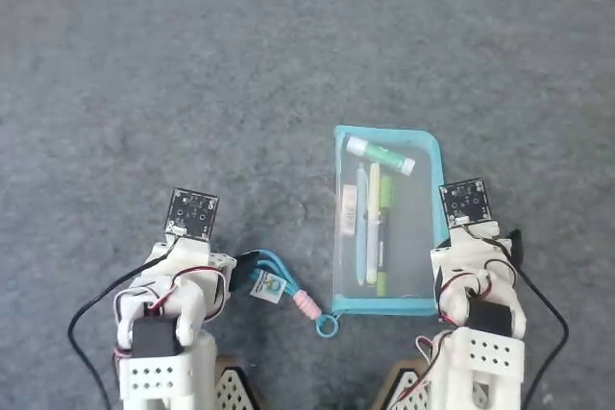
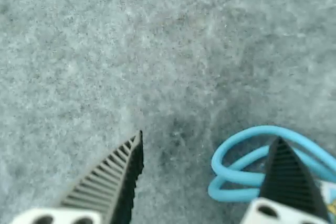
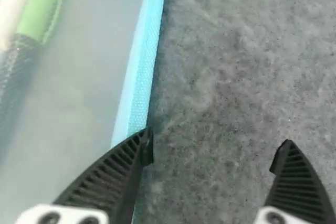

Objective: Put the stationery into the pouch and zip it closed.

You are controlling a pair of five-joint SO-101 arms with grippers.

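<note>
Grey felt-like table covering (image 1: 288, 93), wall strip behind. Left gripper (image 2: 208, 136): jaws spread wide, holding nothing, one finger (image 2: 286, 174) lying over a blue cord loop (image 2: 247, 153). The cord (with a pink charm (image 1: 306, 304) and a small tag (image 1: 269, 286)) trails rightward to the pouch's near corner. Pouch (image 1: 384, 306): clear, blue-edged, flat on the covering, holding a glue stick (image 1: 380, 155) and pens (image 1: 373, 223). Right gripper (image 3: 217, 135): jaws apart, empty, one finger (image 3: 118, 179) at the pouch's right-hand edge, the other over bare covering.

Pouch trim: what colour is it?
The pouch trim is light blue; right wrist view shows it best.
</note>
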